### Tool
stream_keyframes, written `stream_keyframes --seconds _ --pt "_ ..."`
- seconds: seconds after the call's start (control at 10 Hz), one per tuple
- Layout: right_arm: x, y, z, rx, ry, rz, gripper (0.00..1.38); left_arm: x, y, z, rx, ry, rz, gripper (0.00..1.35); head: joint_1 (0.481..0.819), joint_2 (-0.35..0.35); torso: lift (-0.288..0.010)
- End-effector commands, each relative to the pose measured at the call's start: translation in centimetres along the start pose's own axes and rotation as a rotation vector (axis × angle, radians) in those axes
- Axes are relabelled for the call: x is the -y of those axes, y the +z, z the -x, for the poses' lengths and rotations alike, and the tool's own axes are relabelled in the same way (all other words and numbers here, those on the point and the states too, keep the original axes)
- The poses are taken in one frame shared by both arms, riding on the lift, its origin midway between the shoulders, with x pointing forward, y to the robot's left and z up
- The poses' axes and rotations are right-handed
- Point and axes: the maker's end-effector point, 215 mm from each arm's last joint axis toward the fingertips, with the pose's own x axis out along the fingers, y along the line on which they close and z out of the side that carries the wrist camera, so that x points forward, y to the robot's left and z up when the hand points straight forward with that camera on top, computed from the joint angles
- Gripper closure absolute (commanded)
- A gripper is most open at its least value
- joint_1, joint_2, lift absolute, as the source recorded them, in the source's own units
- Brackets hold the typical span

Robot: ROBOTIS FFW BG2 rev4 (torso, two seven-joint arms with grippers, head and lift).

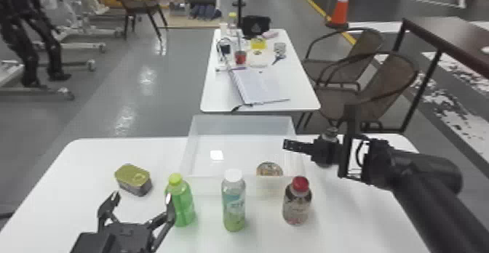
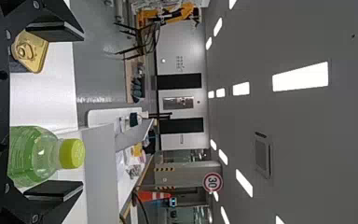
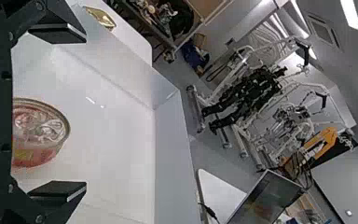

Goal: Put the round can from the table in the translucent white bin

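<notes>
At the right side of the translucent white bin, the right gripper hung with its fingers parted, and the round can lay inside the bin.
The can sat near the bin's front wall. Between that wall and the near edge of the white table stood a red-capped bottle, a white-capped bottle and a green bottle; the left gripper, its fingers also spread, was beside the green one, with a rectangular tin just beyond.
</notes>
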Motion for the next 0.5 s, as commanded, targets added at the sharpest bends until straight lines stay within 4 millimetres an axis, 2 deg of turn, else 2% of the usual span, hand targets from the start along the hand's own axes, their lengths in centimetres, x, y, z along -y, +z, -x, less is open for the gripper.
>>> stream_keyframes --seconds 0.0,0.2,0.4 --pt "0.0 0.3 0.1 0.012 0.002 0.005 0.15 0.0 0.0 0.0 0.000 0.001 0.002 0.18 0.549 0.000 -0.100" --pt "-0.2 1.5 0.2 0.044 0.006 0.031 0.15 -0.1 0.1 0.1 0.002 0.003 0.001 0.18 0.549 0.000 -0.100" --pt "-1.5 4.5 1.2 0.111 0.014 0.114 0.15 -0.1 0.0 0.2 0.000 0.003 0.003 0.18 0.549 0.000 -0.100"
